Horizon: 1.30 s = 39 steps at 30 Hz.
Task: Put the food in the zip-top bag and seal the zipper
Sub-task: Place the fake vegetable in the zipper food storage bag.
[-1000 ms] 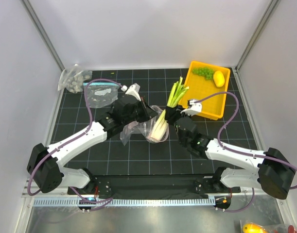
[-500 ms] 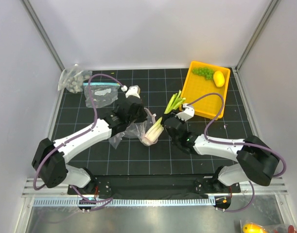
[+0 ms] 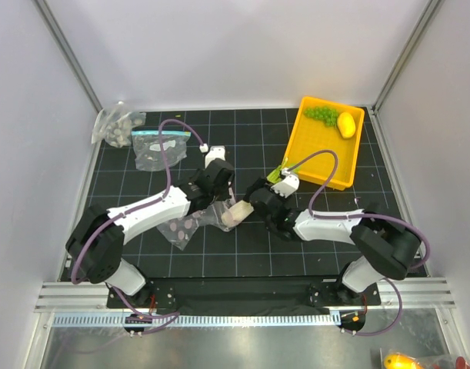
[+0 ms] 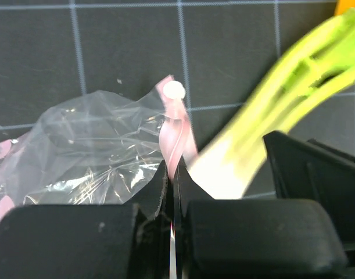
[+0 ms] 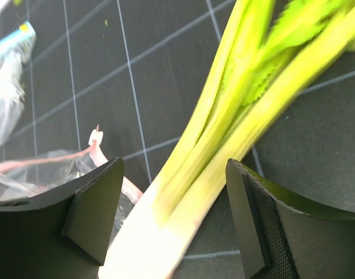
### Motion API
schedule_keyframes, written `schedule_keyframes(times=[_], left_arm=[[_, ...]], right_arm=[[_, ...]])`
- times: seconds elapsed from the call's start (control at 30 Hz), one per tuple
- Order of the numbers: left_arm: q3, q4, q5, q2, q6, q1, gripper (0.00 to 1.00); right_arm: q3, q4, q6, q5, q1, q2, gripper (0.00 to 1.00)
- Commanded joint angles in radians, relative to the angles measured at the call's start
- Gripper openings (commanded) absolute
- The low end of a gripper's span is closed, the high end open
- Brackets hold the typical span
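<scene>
From above, the zip-top bag (image 3: 182,227) lies crumpled at the middle of the tabletop (image 3: 242,257) with its mouth toward 3 o'clock. The celery (image 3: 238,213) runs from that mouth up toward 1 o'clock. The left tool (image 3: 219,206) and right tool (image 3: 251,206) meet there, but this view hides their jaws.

The left wrist view shows the left tool clamped tight on the pink zipper (image 4: 176,136), with the celery's white base just at the strip's 3 o'clock side. The right wrist view shows the right tool spread wide. The celery lies between its fingers (image 5: 96,209), with a clear gap on the 9 o'clock side. Whether the base is inside the bag cannot be told.

Only the top view shows the whole yellow tray (image 3: 319,157) at 1 o'clock, which holds the grapes (image 3: 321,114) and the lemon (image 3: 346,124). At 11 o'clock lie a blue-zippered bag (image 3: 158,147) and a small bunched bag (image 3: 115,127) with pale round pieces inside.
</scene>
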Motion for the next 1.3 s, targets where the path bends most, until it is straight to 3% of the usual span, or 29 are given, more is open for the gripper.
schedule_keyframes(times=[0.0,0.2,0.3,0.37,0.43,0.57,0.73,1.27], left_arm=[[0.03,0.017,-0.089,-0.003,0.043,0.0,0.0],[0.028,0.032,-0.088,-0.003,0.093,-0.002,0.0],[0.028,0.048,-0.066,0.004,0.127,-0.003,0.0],[0.033,0.052,-0.065,0.014,0.15,-0.005,0.0],[0.034,0.057,-0.071,0.018,0.165,-0.003,0.0],[0.028,0.077,-0.1,0.027,0.199,-0.005,0.0],[0.03,0.08,-0.152,0.038,0.213,-0.005,0.0],[0.022,0.097,-0.19,0.054,0.21,-0.005,0.0]], right_arm=[[0.07,-0.017,0.031,-0.026,0.006,0.015,0.78],[0.063,-0.037,-0.044,0.029,0.006,-0.091,0.78],[0.057,0.029,-0.292,0.043,0.006,-0.166,0.77],[0.072,0.055,-0.539,-0.052,-0.003,-0.201,0.82],[0.121,0.032,-0.682,-0.26,-0.038,-0.228,0.85],[0.276,-0.269,-0.916,-0.46,-0.106,-0.218,0.85],[0.394,-0.466,-0.995,-0.634,-0.204,-0.134,0.82],[0.615,-0.606,-0.885,-0.553,-0.256,0.328,0.86]])
